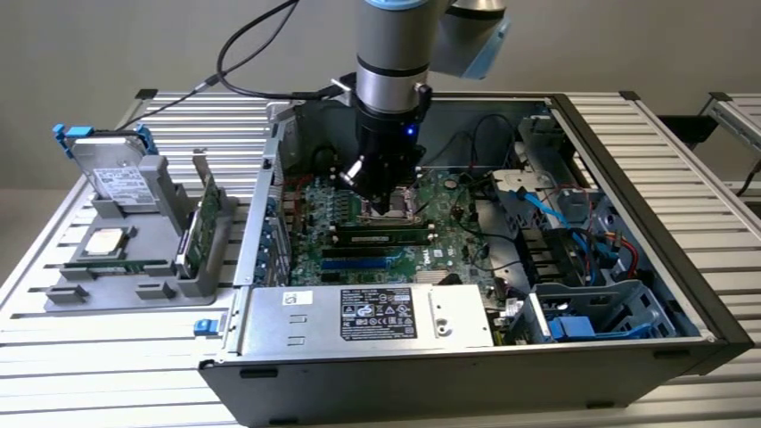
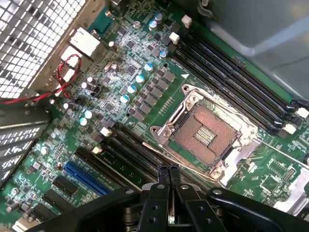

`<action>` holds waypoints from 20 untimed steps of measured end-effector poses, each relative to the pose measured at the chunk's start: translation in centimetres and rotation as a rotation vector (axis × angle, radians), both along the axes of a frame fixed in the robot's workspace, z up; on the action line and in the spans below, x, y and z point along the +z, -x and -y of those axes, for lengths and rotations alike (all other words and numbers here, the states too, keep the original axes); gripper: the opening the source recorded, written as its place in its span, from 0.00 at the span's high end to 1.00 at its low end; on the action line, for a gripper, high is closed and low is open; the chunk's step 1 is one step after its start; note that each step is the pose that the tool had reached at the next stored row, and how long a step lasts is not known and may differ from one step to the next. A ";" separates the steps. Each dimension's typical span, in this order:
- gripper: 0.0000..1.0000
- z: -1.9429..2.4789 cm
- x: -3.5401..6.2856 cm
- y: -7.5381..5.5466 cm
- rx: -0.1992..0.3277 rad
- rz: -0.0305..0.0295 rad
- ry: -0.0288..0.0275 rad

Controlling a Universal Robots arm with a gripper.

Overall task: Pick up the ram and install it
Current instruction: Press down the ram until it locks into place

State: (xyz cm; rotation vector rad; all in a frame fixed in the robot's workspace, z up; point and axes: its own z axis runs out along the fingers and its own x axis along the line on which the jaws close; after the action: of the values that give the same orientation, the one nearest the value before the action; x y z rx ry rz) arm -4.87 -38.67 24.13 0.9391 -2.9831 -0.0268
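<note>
At the exterior view's left, a grey holder (image 1: 131,259) is set on the slatted table (image 1: 71,357), right beside the open computer case (image 1: 618,267). Inside the case walls, the ram (image 1: 383,236) is seen seated in a motherboard (image 1: 345,201) slot. Just above it the gripper (image 2: 168,175) is held, its fingers (image 2: 162,173) pressed together, empty, near the CPU socket (image 2: 205,133).

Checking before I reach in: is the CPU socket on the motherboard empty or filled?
Empty. The CPU socket shows bare contact pads inside its metal frame, with no processor or cooler on it.
</note>
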 end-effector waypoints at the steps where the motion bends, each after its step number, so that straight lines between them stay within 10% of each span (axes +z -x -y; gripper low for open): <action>1: 0.90 0.00 0.00 0.0 -0.016 0.0001 0.0000; 20: 0.90 0.00 0.00 0.0 -0.323 0.0034 -0.0009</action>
State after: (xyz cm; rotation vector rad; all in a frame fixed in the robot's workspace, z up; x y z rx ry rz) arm -4.87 -38.67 24.13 0.4482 -3.1017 -0.0298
